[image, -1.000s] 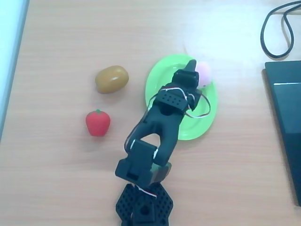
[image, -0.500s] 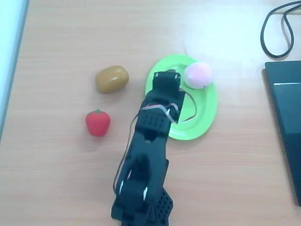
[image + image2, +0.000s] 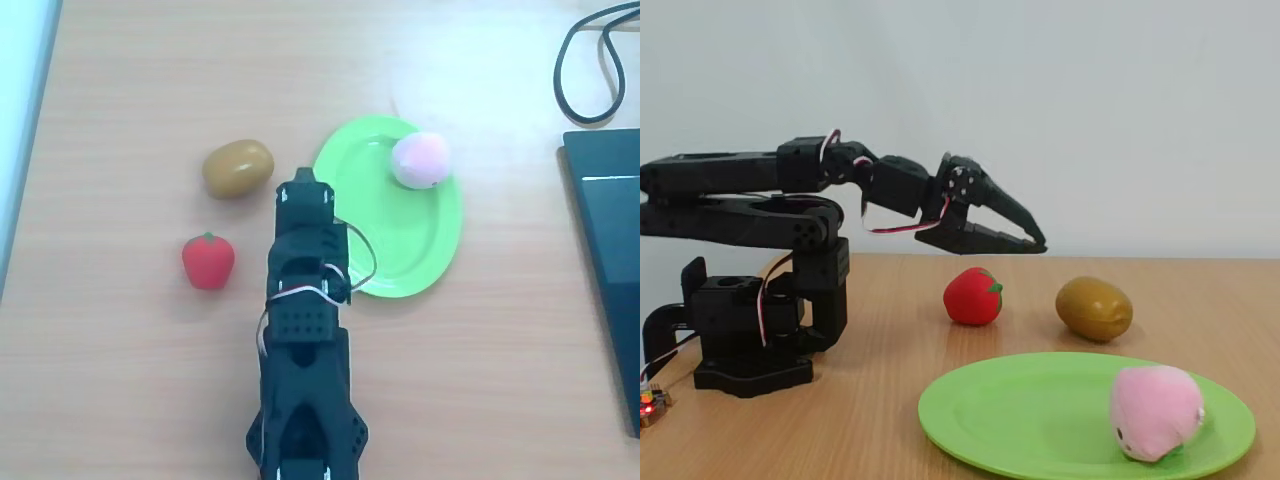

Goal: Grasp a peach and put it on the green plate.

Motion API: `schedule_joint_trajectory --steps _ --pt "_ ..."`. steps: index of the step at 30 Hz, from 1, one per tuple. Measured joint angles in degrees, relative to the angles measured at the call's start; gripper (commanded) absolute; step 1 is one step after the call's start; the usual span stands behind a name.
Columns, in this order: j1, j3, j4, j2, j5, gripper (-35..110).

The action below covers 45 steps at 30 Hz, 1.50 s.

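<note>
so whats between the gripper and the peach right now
Only bare green plate. In the overhead view the gripper sits just off the plate's left rim, and the peach rests on its far right side, with nothing else in the stretch.

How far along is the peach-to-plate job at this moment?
Done: the peach rests on the green plate, near its rim. In hand: nothing; the end effector is shut, empty, raised above the table, clear of the plate. Left: nothing apparent beyond parking the arm.
</note>
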Motion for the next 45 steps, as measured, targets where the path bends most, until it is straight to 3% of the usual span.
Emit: schedule_joint_trajectory --steps 12,21,32,45 --pt "-1.1 8.3 0.5 3.8 1.1 -8" --pt "-1.8 9.8 12.7 7.5 1.1 -8" --pt "-4.1 9.7 36.1 7.6 0.3 -8" --pt "-4.3 9.4 39.8 7.6 4.0 -8"
